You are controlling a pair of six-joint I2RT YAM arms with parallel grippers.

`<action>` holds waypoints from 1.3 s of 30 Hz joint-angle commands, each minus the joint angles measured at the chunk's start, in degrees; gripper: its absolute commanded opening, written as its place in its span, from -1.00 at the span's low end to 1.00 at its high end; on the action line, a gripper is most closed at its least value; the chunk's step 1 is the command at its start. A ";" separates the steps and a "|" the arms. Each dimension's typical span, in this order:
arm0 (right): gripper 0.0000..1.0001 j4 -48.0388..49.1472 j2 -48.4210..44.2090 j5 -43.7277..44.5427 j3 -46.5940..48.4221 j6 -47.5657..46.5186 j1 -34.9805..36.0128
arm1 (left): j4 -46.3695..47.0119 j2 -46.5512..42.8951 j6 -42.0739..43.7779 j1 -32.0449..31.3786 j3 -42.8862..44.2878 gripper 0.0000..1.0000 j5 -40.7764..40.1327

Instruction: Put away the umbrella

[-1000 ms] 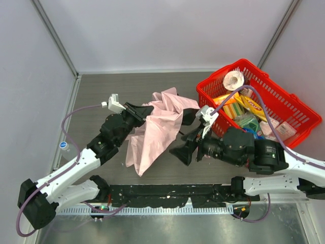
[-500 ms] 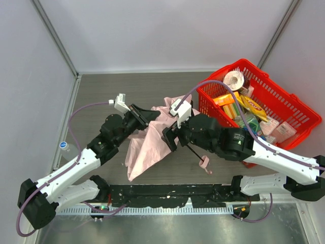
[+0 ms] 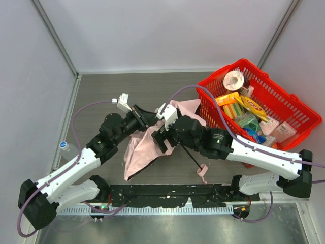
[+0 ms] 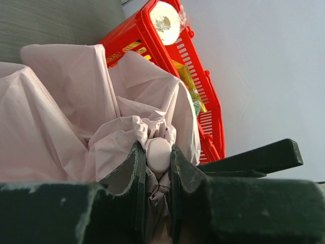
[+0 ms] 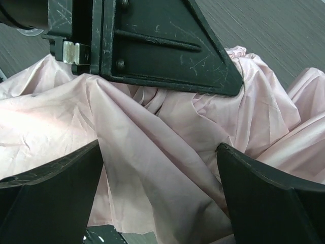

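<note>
Grey table (image 3: 101, 96) stands between white walls. At the centre of the top view is the pink umbrella (image 3: 138, 155), left of the red basket (image 3: 292, 104). The left gripper (image 4: 158, 155) pinches its rounded cap together with bunched fabric. The right gripper (image 5: 160, 173) has its fingers spread wide just over the cloth.

I see the dark table (image 3: 111, 91) carrying a red basket (image 3: 284, 99) at two o'clock, with the umbrella (image 3: 136, 155) draped at centre.
</note>
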 commanded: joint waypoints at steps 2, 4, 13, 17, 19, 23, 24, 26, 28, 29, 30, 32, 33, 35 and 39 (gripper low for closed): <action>0.90 5.71 1.30 -2.70 -1.38 -0.41 -1.37 | 8.65 -1.33 -2.24 -0.16 5.23 -1.00 5.72; 0.90 6.24 1.30 -4.81 -1.90 -0.05 -1.89 | 8.47 -0.98 -1.45 -0.07 6.11 -1.00 7.65; 0.90 3.33 -0.54 11.51 -5.33 -0.49 -2.69 | 1.01 -0.71 6.81 -0.16 11.30 -1.00 10.84; 0.90 2.99 -1.42 14.78 -4.90 -0.40 -2.60 | -6.37 -0.80 8.83 -0.07 13.40 -1.00 6.96; 0.90 4.82 -2.56 12.77 -4.72 -1.54 -2.69 | -6.30 -0.62 8.57 -0.07 13.15 -1.00 7.13; 0.93 8.33 -2.30 3.46 -5.16 -2.42 -4.79 | -2.26 0.08 6.38 -0.07 12.53 -1.00 10.55; 0.93 9.22 -2.30 0.74 -6.11 -2.25 -5.23 | -0.77 0.43 5.85 -0.16 12.36 -1.00 12.04; 0.94 11.42 -2.04 -2.17 -7.18 -2.07 -6.38 | 1.69 0.96 4.62 -0.07 12.35 -1.00 15.56; 0.97 13.27 -2.04 -3.49 -8.05 -2.07 -7.17 | 4.24 1.57 3.83 -0.16 12.44 -1.00 18.72; 0.98 14.14 -2.12 -5.76 -8.41 -1.99 -7.95 | 5.21 1.75 3.30 -0.07 12.44 -1.00 19.95; 0.98 15.45 -2.39 -6.74 -8.93 -1.81 -8.48 | 6.18 1.75 2.86 0.02 12.27 -1.00 21.10; 0.98 17.04 -2.56 -7.72 -9.81 -1.72 -9.45 | 9.07 1.75 1.37 -0.07 11.74 -1.00 23.03; 0.98 17.48 -2.56 -8.76 -10.42 -1.64 -10.06 | 9.78 1.84 0.67 0.02 11.56 -1.00 23.57; 0.95 19.59 -3.09 -11.39 -11.48 -1.37 -10.86 | 11.80 2.19 -0.91 -0.07 11.30 -1.00 24.97; 0.58 22.41 -3.18 -20.68 -12.19 0.74 -11.30 | 15.06 2.37 -2.15 0.02 10.07 -1.00 26.55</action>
